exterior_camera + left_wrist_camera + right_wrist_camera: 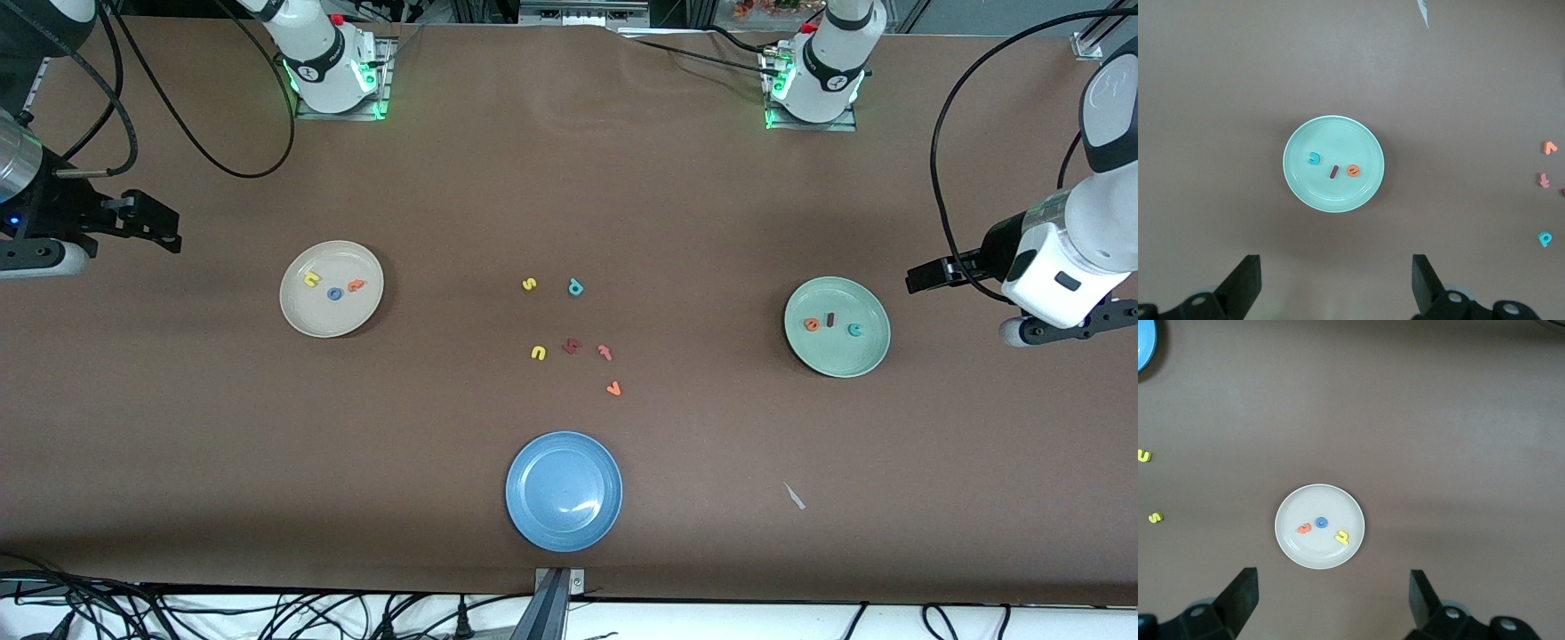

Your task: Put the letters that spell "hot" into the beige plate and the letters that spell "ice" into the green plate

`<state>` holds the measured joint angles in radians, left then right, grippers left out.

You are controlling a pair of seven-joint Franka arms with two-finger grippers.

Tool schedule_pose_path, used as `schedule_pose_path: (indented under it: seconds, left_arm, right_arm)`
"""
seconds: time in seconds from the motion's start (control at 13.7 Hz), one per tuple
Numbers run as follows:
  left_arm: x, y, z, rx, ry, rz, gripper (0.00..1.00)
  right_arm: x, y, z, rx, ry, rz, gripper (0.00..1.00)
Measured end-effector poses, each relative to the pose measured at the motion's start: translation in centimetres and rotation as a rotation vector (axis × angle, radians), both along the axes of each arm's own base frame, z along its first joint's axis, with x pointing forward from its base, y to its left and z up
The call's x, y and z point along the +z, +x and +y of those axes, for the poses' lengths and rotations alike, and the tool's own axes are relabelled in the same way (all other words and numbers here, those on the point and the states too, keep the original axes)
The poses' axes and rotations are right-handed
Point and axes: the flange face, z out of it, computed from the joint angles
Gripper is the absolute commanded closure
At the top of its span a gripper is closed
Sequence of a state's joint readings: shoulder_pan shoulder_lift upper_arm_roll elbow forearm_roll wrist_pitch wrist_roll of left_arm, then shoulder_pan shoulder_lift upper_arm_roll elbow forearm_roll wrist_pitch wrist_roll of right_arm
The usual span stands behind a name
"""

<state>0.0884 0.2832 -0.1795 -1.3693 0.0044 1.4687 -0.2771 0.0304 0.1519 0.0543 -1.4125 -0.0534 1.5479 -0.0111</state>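
Note:
The beige plate [331, 320] lies toward the right arm's end of the table and holds a yellow h [311, 279], a blue o [334, 293] and an orange t [356, 285]. The green plate [840, 360] lies toward the left arm's end and holds an orange e [811, 324], a dark red i [830, 319] and a teal c [855, 329]. My left gripper [920, 277] hangs open and empty high beside the green plate [1333, 200]. My right gripper [164, 229] hangs open and empty high beside the beige plate [1319, 557].
Loose letters lie mid-table: yellow s [529, 284], teal stemmed letter [575, 286], yellow u [538, 353], dark red letter [571, 347], pinkish hooked letter [605, 352], orange v [613, 388]. A blue plate [564, 524] sits nearer the front camera, with a white scrap [794, 496] beside it.

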Motion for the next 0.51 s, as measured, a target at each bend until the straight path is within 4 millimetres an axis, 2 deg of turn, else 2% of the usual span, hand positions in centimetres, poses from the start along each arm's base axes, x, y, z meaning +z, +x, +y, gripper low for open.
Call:
schedule_pose_path:
  seconds: [0.22, 0.51]
  left_arm:
    - [0.00, -0.01, 0.40, -0.096, -0.018, -0.001, 0.00]
    - [0.00, 0.00, 0.57, -0.120, -0.023, -0.002, 0.00]
  right_arm:
    - [0.00, 0.00, 0.00, 0.000, 0.000, 0.000, 0.00]
    - [0.00, 0.00, 0.01, 0.000, 0.000, 0.000, 0.00]
